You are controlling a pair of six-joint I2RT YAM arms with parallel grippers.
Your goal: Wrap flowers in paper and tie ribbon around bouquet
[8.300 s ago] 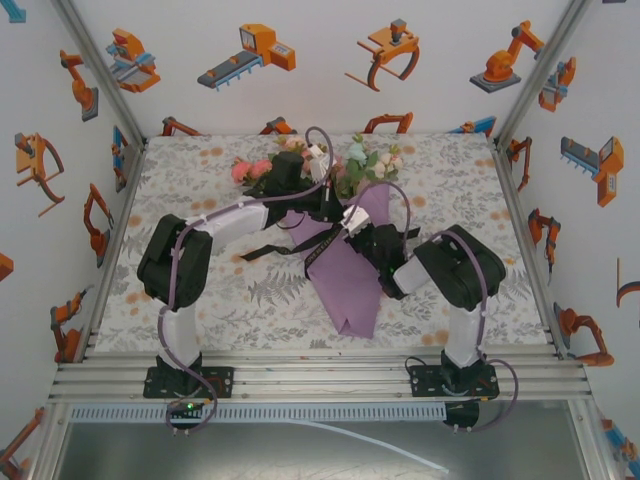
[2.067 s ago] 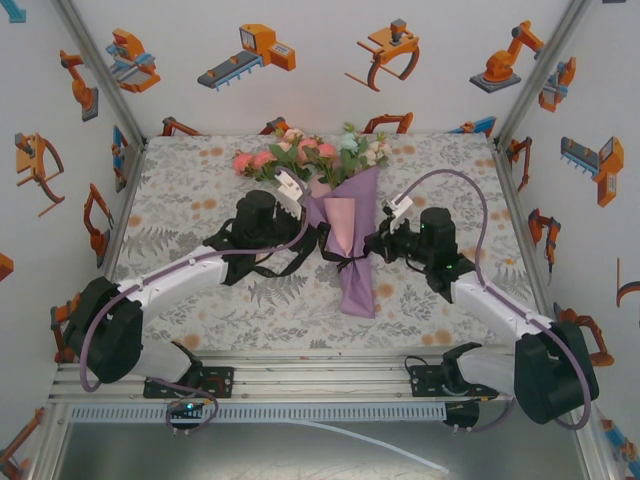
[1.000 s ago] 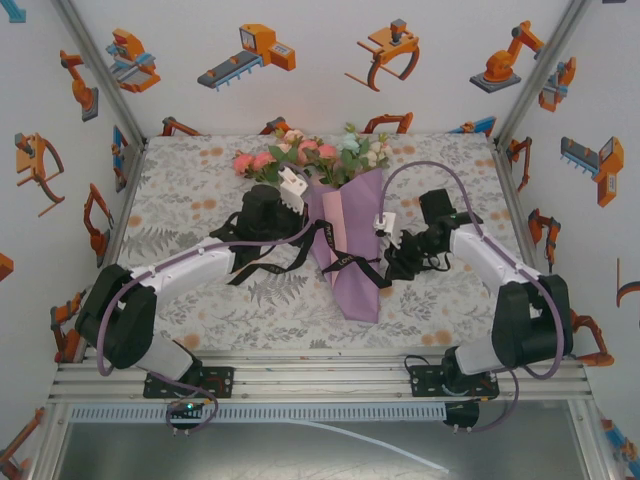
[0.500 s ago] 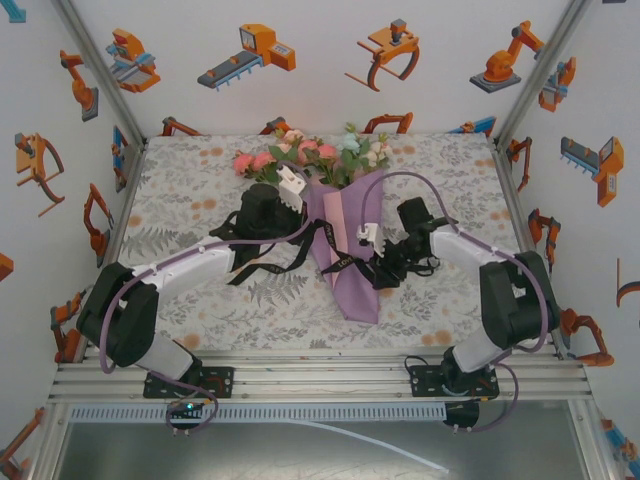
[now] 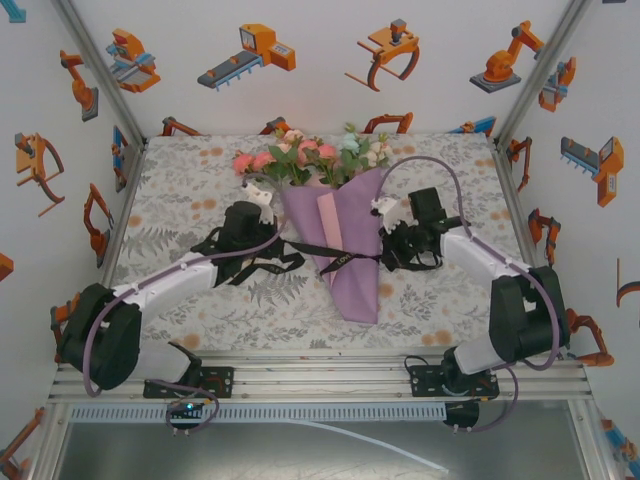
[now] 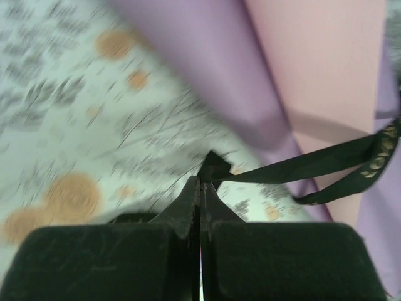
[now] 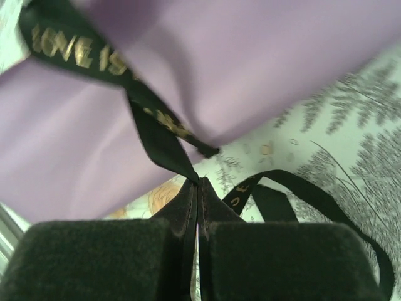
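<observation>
The bouquet point(image 5: 345, 240) lies in the middle of the table, a purple paper point(image 5: 355, 280) cone with a pink inner fold point(image 6: 326, 69) and the flowers point(image 5: 310, 155) at its far end. The black ribbon point(image 5: 335, 252) stretches taut across the cone. My left gripper point(image 5: 268, 238) sits left of the cone, shut on one ribbon end point(image 6: 294, 164). My right gripper point(image 5: 385, 240) is at the cone's right edge, shut on the other ribbon end point(image 7: 160, 141). Gold lettering shows on the ribbon over the purple paper point(image 7: 250, 75).
Loose ribbon loops lie on the leaf-print tablecloth point(image 5: 200, 190) under my left arm point(image 5: 250, 268) and beside my right fingers point(image 7: 326, 200). White walls with robot pictures close the table at the back and sides. The aluminium frame rail point(image 5: 320, 375) runs along the near edge.
Both grippers have drawn apart, the left one leftward and the right one rightward, so the ribbon now lies tight across the cone. The cone's top has spread slightly wider.
</observation>
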